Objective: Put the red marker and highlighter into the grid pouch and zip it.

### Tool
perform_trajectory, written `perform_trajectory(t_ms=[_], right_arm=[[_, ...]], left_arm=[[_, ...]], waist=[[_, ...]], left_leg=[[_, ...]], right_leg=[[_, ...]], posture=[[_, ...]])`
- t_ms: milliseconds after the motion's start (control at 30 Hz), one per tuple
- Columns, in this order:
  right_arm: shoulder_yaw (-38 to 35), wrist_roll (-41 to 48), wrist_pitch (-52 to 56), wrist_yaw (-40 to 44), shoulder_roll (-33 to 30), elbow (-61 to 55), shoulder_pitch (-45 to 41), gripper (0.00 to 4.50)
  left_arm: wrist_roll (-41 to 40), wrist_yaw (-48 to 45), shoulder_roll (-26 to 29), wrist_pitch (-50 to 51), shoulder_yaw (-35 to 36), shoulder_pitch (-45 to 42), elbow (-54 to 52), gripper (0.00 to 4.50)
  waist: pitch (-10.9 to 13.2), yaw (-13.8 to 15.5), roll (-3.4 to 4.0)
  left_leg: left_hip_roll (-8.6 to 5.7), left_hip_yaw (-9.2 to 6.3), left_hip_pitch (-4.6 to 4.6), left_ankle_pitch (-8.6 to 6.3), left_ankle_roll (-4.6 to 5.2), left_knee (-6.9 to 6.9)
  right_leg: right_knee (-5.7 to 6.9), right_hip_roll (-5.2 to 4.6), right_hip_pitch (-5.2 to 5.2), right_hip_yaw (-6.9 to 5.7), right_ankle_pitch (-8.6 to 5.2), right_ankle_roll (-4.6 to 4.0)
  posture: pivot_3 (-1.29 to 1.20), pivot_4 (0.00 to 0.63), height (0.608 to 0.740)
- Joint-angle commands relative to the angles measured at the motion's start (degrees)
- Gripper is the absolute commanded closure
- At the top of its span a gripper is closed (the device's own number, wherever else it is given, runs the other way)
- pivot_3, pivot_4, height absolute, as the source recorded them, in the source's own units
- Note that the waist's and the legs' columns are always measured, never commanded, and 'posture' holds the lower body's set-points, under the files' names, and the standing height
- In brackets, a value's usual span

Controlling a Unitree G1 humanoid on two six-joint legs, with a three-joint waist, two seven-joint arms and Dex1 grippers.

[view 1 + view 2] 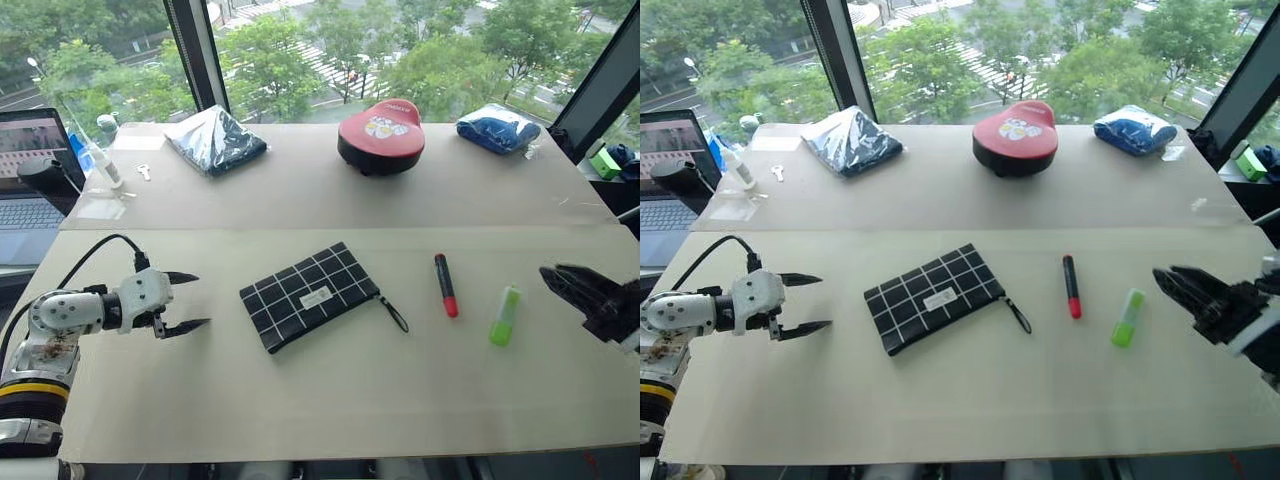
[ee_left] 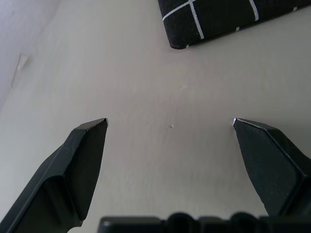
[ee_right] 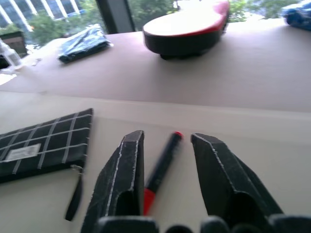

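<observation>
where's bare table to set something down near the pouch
Free: the near strip of table in front of the grid pouch; the patch between the pouch and the open left gripper; the middle band behind the pouch. Crowded: right of the pouch, where the red marker, highlighter and right gripper sit close together.

— How is the table (image 1: 330, 400) seen from the head?
— From above, forward and down; both eye views share it.
— And the wrists?
— Close and low: the grid pouch (image 2: 233, 19) is shared with the head views.
</observation>
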Motion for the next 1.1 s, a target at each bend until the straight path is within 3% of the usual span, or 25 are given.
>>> perform_trajectory(t_ms=[33, 67, 167, 367, 633, 933, 1100], right_arm=[[12.1, 0.5, 1.7, -1.6, 2.8, -5.4, -2.2, 4.20], [16.6, -2.1, 0.8, -1.6, 3.7, -5.1, -3.1, 4.41], [25.8, -10.5, -2.7, -4.3, 6.2, -1.3, -6.9, 4.41], [34.0, -19.5, -6.1, -8.5, 12.3, 9.5, -18.4, 4.41], [43.2, -28.2, -9.0, -7.4, 15.2, 15.6, -23.2, 4.41], [45.0, -31.5, -10.4, -6.2, 17.2, 18.1, -26.3, 4.41], [37.5, -27.0, -10.0, -6.6, 18.8, 20.4, -30.7, 4.41]], left_arm=[[2.2, -2.3, -1.4, -6.6, -4.7, 1.3, -0.7, 0.00], [2.3, -2.1, -1.8, -7.7, -5.3, 0.8, -1.6, 0.00], [1.0, -3.2, -2.8, -8.7, -7.1, 0.2, -4.7, 0.00], [1.1, -4.0, -4.6, -9.1, -11.2, -0.4, -12.6, 0.00], [2.6, -3.3, -4.4, -9.6, -13.9, -0.5, -15.0, 0.00], [3.2, -2.5, -4.3, -9.0, -14.4, -0.6, -15.1, 0.00], [2.7, -2.2, -4.5, -7.7, -14.8, 0.3, -16.0, 0.00]], waist=[[-0.1, 0.0, 0.13], [-0.1, 0.1, 0.20], [-0.1, 0.1, 0.21], [-0.1, -0.3, 0.20], [-0.1, -0.8, 0.21], [-0.1, -0.8, 0.21], [-0.1, -0.8, 0.22]], left_leg=[[-0.05, 0.00, -0.01, 0.00, 0.10, 0.00], [-0.13, 0.02, -0.03, 0.04, 0.24, 0.00], [-0.30, 0.11, -0.02, 0.16, 0.45, 0.11], [-0.56, 0.38, -0.02, 0.17, 0.47, 0.27], [-0.47, 0.44, -0.04, 0.27, 0.33, 0.11], [-0.45, 0.45, 0.01, 0.27, 0.33, 0.15], [-0.46, 0.46, 0.00, 0.27, 0.32, 0.15]], right_leg=[[0.00, -0.11, 0.00, -0.17, 0.00, 0.01], [0.00, -0.17, -0.01, -0.20, 0.00, 0.02], [-0.01, -0.14, 0.03, -0.40, 0.02, 0.09], [-0.04, -0.20, 0.10, -0.44, 0.07, 0.24], [0.00, 0.08, 0.06, -0.53, 0.02, 0.45], [-0.01, 0.09, 0.11, -0.52, 0.00, 0.49], [0.00, 0.09, 0.10, -0.52, 0.00, 0.49]], posture=[[0.00, 0.150, 0.740], [0.00, 0.150, 0.740], [0.00, 0.150, 0.740], [0.00, 0.150, 0.740], [0.00, 0.150, 0.740], [0.00, 0.150, 0.740], [0.00, 0.150, 0.740]])
